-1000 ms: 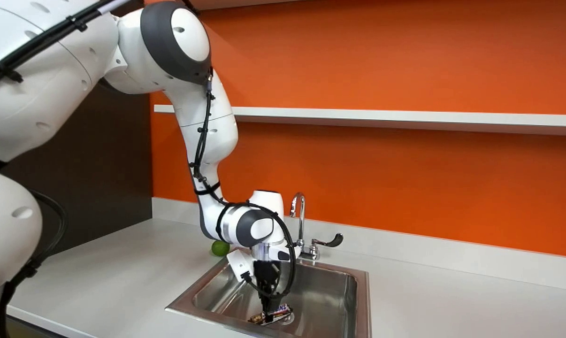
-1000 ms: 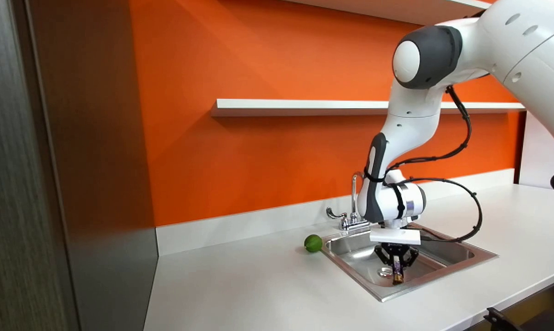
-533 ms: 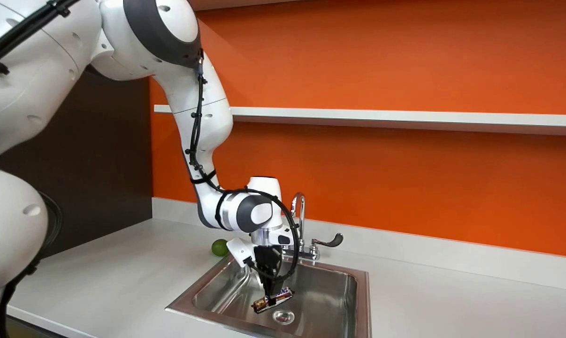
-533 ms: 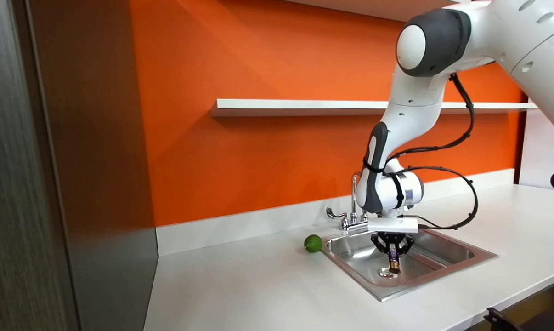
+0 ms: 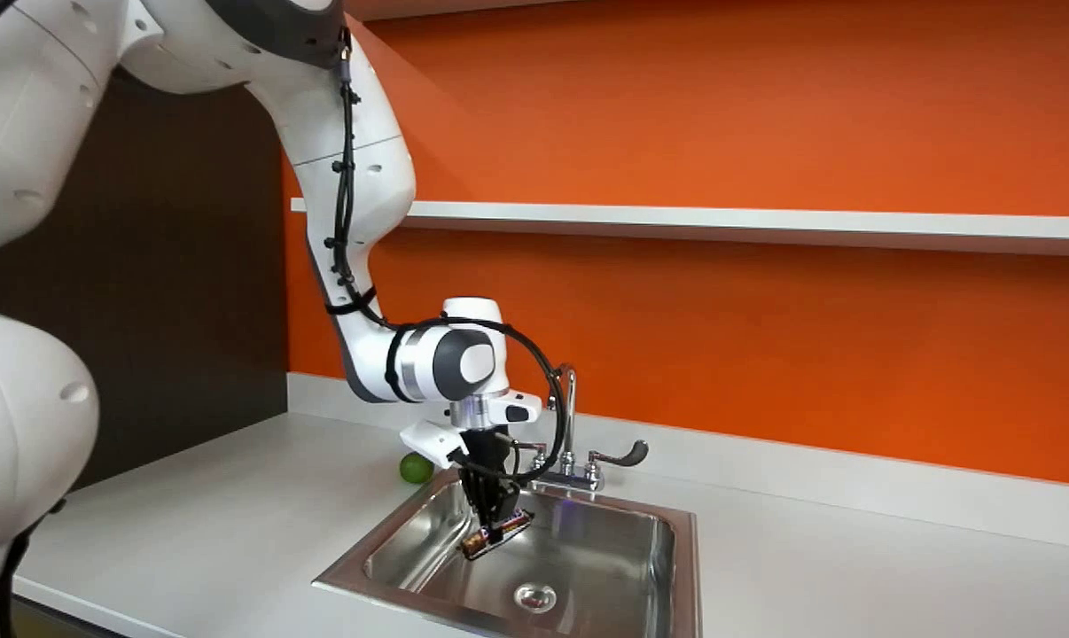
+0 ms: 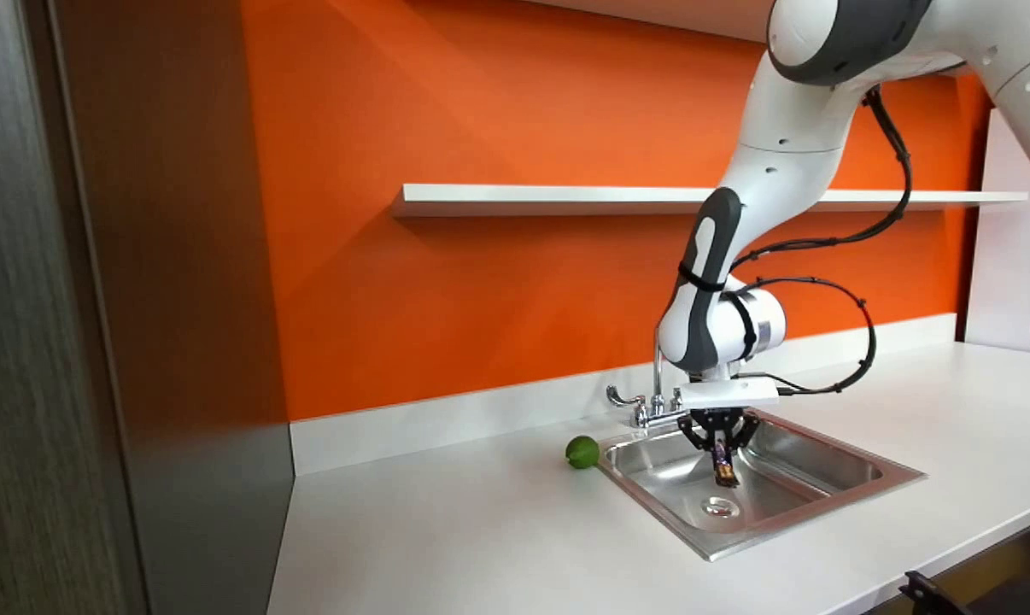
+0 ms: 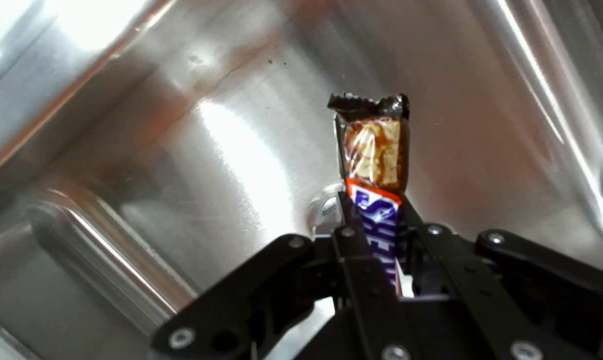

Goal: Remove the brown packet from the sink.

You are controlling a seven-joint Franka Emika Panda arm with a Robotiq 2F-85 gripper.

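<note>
The brown packet [image 7: 376, 150] is a small wrapped bar with dark brown ends and a purple, white and red label. My gripper [image 7: 376, 205] is shut on it, with a finger on each long side. The label's lower part is partly hidden by the fingers. The packet hangs tilted over the basin in both exterior views [image 5: 477, 542] [image 6: 725, 472], apart from the basin floor. The gripper points down above the sink [image 5: 682, 576], whose steel basin and round drain [image 5: 534, 598] also show in an exterior view [image 6: 814, 512].
A chrome faucet [image 5: 569, 434] with two handles stands behind the basin, close to the gripper. A small green ball [image 6: 582, 453] sits on the white counter [image 6: 447, 530] beside the sink. A white shelf [image 5: 765, 221] runs along the orange wall above.
The gripper has risen with the packet from near the basin floor. It has also shifted slightly sideways, and the drain is now uncovered. The packet stays held throughout.
</note>
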